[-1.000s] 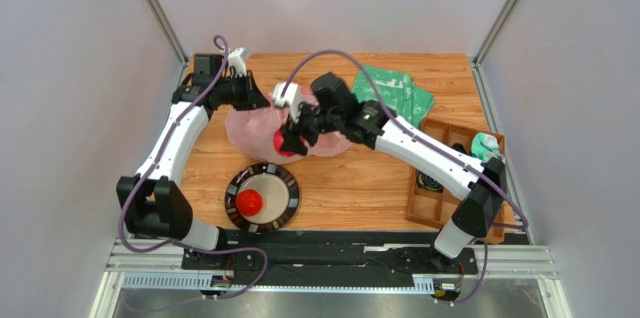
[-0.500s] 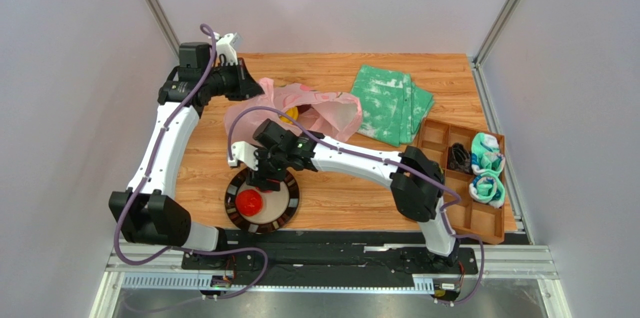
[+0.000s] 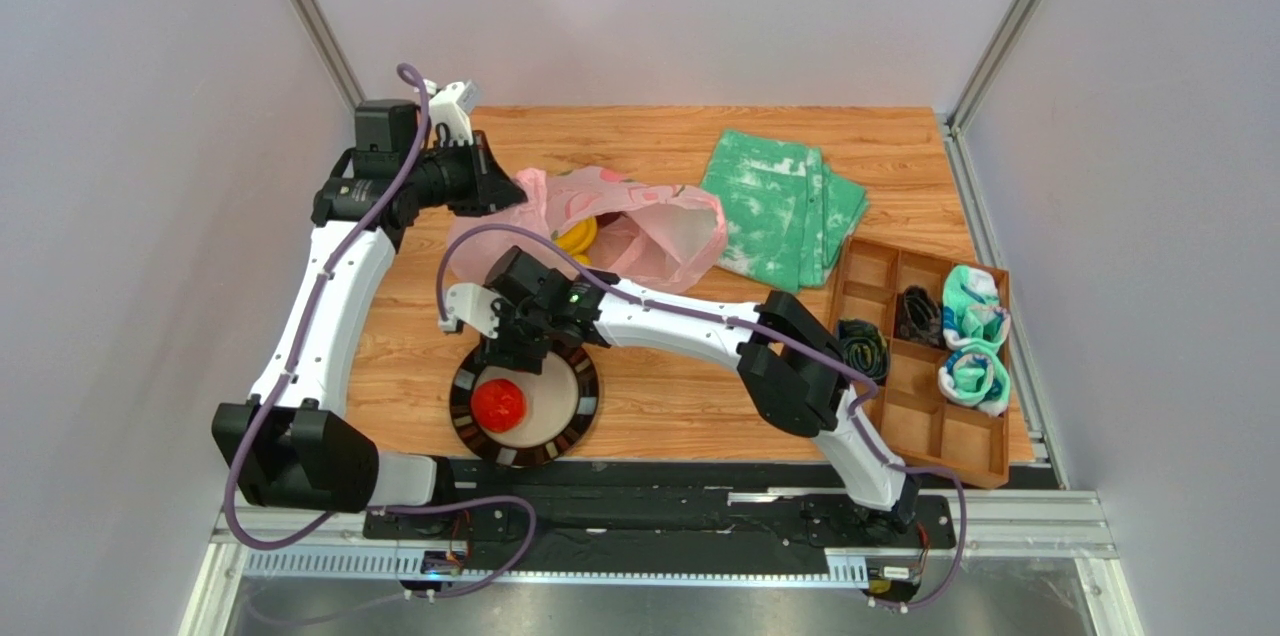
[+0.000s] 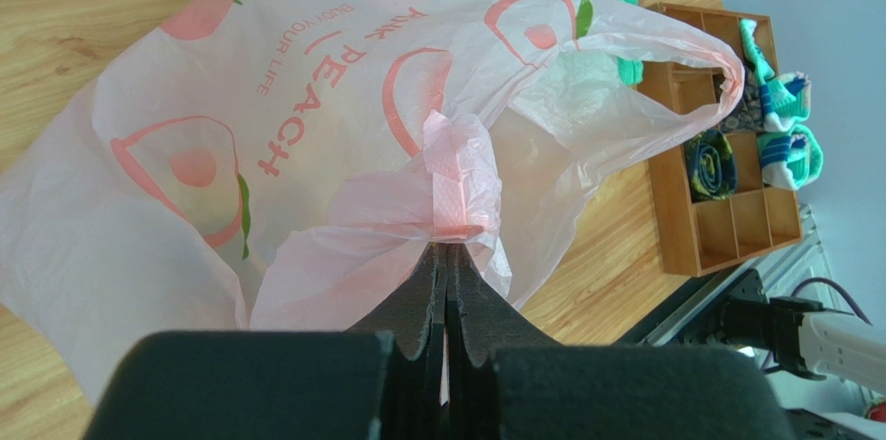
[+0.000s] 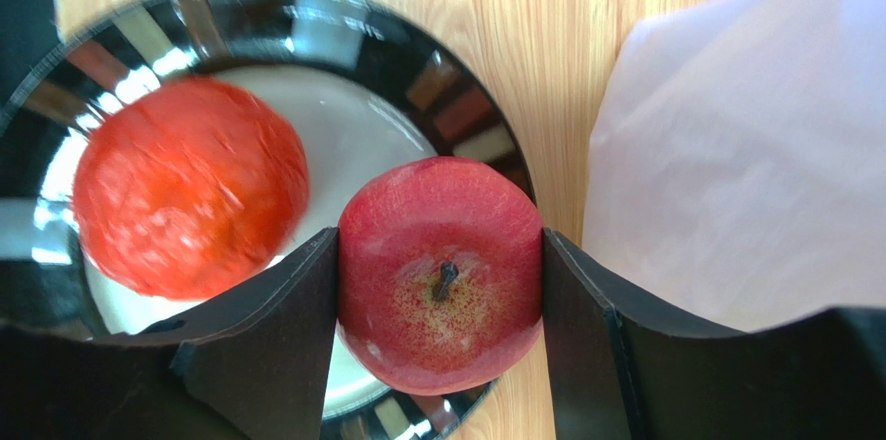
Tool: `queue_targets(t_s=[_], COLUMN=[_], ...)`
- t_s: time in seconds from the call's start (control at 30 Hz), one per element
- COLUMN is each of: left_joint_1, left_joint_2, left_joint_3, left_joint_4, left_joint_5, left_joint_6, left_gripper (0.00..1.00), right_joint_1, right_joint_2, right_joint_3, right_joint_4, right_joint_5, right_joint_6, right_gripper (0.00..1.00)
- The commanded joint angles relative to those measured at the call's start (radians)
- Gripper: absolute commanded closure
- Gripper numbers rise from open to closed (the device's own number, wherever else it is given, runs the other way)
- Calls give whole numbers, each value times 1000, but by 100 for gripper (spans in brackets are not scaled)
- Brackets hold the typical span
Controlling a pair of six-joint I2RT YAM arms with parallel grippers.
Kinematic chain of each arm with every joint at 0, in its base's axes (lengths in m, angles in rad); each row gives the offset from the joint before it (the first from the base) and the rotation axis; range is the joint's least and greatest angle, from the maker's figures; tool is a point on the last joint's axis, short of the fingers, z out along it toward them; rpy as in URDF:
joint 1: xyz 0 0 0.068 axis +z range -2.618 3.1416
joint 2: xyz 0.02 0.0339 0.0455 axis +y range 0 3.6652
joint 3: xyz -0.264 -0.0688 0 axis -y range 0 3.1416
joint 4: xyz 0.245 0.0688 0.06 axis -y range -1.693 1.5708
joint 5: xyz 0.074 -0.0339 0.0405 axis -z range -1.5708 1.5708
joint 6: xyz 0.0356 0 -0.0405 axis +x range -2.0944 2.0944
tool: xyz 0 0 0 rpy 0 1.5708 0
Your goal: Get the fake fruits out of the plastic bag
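Note:
The pink plastic bag (image 3: 646, 224) lies at the back of the table, mouth facing right, with a yellow fruit (image 3: 577, 234) showing inside. My left gripper (image 3: 496, 176) is shut on one of the bag's handles (image 4: 458, 186) and holds it up at the bag's left end. My right gripper (image 3: 526, 347) hangs over the far rim of the round plate (image 3: 588, 399), shut on a red apple (image 5: 442, 274). In the right wrist view the apple sits stem up between the fingers (image 5: 286, 305), above the plate's rim (image 5: 312, 25). A red-orange fruit (image 3: 499, 401) lies on the plate.
A folded green-and-white cloth (image 3: 784, 209) lies right of the bag. A wooden divided tray (image 3: 969, 434) with socks and cables stands at the right edge. The right arm stretches across the table's middle. Metal frame posts stand at the back corners.
My right gripper has carried the red apple from the bag toward me to above the plate. My left gripper lifted the handle a little, and the bag now shows a yellow fruit.

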Motion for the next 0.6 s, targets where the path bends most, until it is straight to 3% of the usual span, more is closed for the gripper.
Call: queue_targets(t_s=[0.0,0.1,0.2,0.33,0.37,0.43,0.57], left_joint_1=[8,8,8,8,8,8,8], left_joint_2=[-45,-47,-50,-42,-41,-38,-30], left_joint_3=[-19,-27,-32,-28,-30,-30,-27], left_joint_4=[31,32,42,45,46,48,51], left_joint_5=[15,16,16,18,21,22,26], left_joint_6=[-6,-8,-9,-12,-14,-15,-18], left_gripper=[100,100,100,100,100,100,100], right_joint_1=[43,51,48,45,45,42,36], right_joint_2=[22,36,48,51,45,41,42], right_joint_3=[80,80,49,29,31,38,98], right_joint_4=[55,55,65,81,91,141,125], right_joint_5=[-4,-19,-4,19,37,111,114], right_joint_6=[9,6,-19,-7,3,27,20], right_gripper=[76,68,52,21,0,0,0])
